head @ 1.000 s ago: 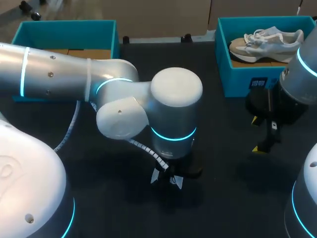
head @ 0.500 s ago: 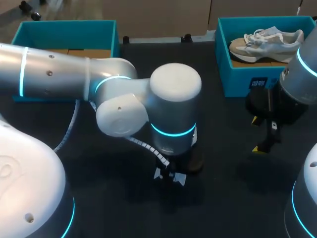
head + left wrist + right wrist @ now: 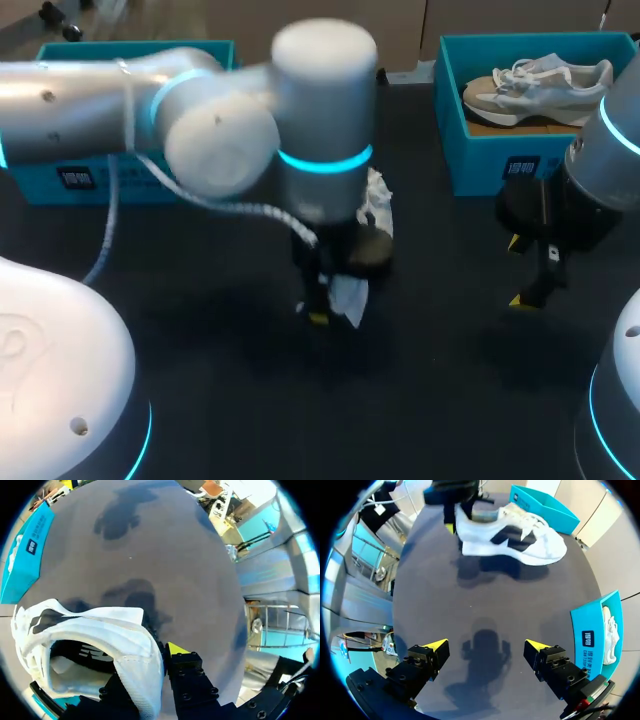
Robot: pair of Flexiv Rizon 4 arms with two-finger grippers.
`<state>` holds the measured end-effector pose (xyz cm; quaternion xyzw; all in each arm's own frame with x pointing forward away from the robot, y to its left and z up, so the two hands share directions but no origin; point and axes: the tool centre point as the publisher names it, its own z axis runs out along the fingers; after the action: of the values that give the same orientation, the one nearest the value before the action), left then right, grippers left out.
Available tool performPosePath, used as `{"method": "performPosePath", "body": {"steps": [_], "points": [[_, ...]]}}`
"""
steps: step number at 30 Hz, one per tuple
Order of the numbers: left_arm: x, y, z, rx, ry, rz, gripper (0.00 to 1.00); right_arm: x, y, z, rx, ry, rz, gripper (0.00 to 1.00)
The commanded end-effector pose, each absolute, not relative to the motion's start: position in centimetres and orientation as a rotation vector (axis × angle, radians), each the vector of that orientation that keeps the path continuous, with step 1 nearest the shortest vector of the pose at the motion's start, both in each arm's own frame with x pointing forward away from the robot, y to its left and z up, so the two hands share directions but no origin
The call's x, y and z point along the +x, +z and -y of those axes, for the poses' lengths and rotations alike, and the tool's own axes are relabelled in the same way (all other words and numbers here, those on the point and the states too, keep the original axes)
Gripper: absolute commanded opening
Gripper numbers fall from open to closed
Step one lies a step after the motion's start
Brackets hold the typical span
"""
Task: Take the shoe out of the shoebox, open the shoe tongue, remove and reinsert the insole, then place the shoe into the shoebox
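Gripping the white shoe (image 3: 515, 535) by its heel in clenched left jaws, lifted off the desk (image 3: 450, 380) well left of the right-hand shoebox (image 3: 470, 170), right jaws released just beside that shoebox.

White shoe (image 3: 378, 200) mostly hidden behind blurred left arm (image 3: 320, 100) mid-frame, upper-left shoebox (image 3: 40, 185) partly covered, one left gripper (image 3: 150, 652) finger behind heel

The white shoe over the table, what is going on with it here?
The left pincer is shut on the white shoe at its heel end and holds it above the dark table. The right pincer is open, empty, and hangs over the table beside the blue shoebox, where a second shoe lies.
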<state>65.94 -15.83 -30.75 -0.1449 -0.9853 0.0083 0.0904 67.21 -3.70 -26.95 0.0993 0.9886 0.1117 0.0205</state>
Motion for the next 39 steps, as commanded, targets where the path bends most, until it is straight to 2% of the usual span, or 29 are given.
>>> {"method": "performPosePath", "body": {"steps": [1,12,24,39], "points": [[68.4,-24.1,11.6,-0.401,0.026,2.962,0.0,67.1,-27.0,3.7,0.307,0.346,-3.064,1.0],[74.8,-16.7,6.1,-0.339,-0.081,3.018,0.0,67.1,-27.0,3.7,0.307,0.346,-3.064,1.0],[86.2,-13.1,-1.5,-0.335,-0.12,2.947,0.0,67.1,-27.0,3.7,0.307,0.346,-3.064,1.0],[86.2,-13.1,-1.5,-0.335,-0.12,2.947,0.0,67.1,-27.0,3.7,0.307,0.346,-3.064,1.0]]}}
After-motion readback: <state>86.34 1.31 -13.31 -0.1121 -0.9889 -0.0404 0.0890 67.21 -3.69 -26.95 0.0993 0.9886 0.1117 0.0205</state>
